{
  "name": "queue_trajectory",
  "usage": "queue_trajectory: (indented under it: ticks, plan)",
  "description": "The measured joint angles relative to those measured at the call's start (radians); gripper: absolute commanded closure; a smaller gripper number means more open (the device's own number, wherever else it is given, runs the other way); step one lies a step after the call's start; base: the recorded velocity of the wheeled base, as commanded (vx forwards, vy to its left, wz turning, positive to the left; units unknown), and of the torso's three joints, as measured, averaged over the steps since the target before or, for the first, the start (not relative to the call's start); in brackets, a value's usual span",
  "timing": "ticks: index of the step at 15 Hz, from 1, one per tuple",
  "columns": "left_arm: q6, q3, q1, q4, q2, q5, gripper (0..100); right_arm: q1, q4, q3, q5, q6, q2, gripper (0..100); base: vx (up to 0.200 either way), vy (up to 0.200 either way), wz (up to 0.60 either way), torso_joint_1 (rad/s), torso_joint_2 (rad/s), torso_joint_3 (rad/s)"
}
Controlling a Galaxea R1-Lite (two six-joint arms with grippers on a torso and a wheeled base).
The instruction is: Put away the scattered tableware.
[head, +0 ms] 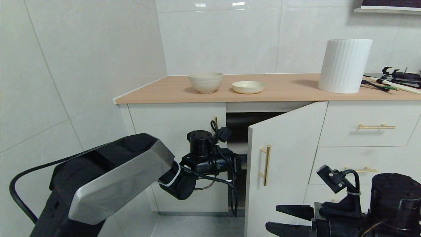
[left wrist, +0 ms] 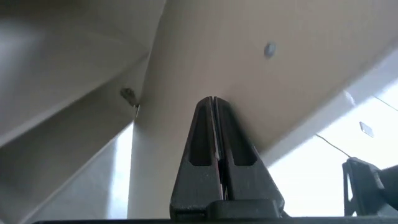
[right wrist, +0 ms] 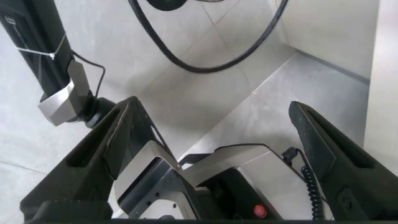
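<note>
On the wooden counter (head: 289, 89) stand a beige ribbed bowl (head: 206, 82) and, just to its right, a shallow cream dish (head: 248, 87). Below them a white cabinet door (head: 289, 171) with a gold handle (head: 265, 164) stands partly open. My left arm reaches into the gap behind the door's free edge. My left gripper (left wrist: 213, 101) is shut with nothing in it, its tip close against a pale cabinet panel (left wrist: 292, 74). Low at the right, in front of the door, my right gripper (head: 286, 219) is open and holds nothing, hanging over the floor (right wrist: 261, 93).
A tall white ribbed container (head: 345, 65) stands on the counter's right, with several utensils (head: 394, 84) beyond it. Drawers with gold handles (head: 376, 126) lie right of the open door. A tiled wall closes the left side. Grey floor tiles lie below.
</note>
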Motion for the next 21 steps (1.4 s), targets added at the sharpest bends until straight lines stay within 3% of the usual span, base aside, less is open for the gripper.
queue_trajectory:
  ticks: [6,8,12,14,18,21]
  plan:
    - [-0.001,-0.115,0.003,0.103,0.022,-0.004,100,0.0,0.0,0.0,0.001,0.0,0.0,0,0.0,0.0,0.0,0.0,0.0,0.0]
    - [-0.001,-0.177,0.003,0.18,0.032,0.0,100,0.0,0.0,0.0,0.0,-0.001,-0.001,0,0.0,0.0,0.0,0.0,0.0,0.0]
    - [0.0,-0.202,-0.024,0.188,0.025,0.03,100,0.003,0.0,0.0,0.0,0.001,-0.01,0,0.0,0.0,0.0,0.0,0.0,0.0]
    - [0.001,-0.179,-0.081,0.187,-0.013,0.036,100,0.017,0.0,0.0,0.0,0.004,-0.04,0,0.0,0.0,0.0,0.0,0.0,0.0]
    - [0.001,-0.035,-0.215,0.183,-0.159,-0.027,100,0.066,0.025,-0.002,0.001,0.015,-0.171,0,0.0,0.0,0.0,0.0,0.0,0.0]
    - [0.0,0.079,-0.16,0.128,-0.217,0.007,100,0.08,0.035,-0.007,0.0,0.016,-0.218,0,0.0,0.0,0.0,0.0,0.0,0.0]
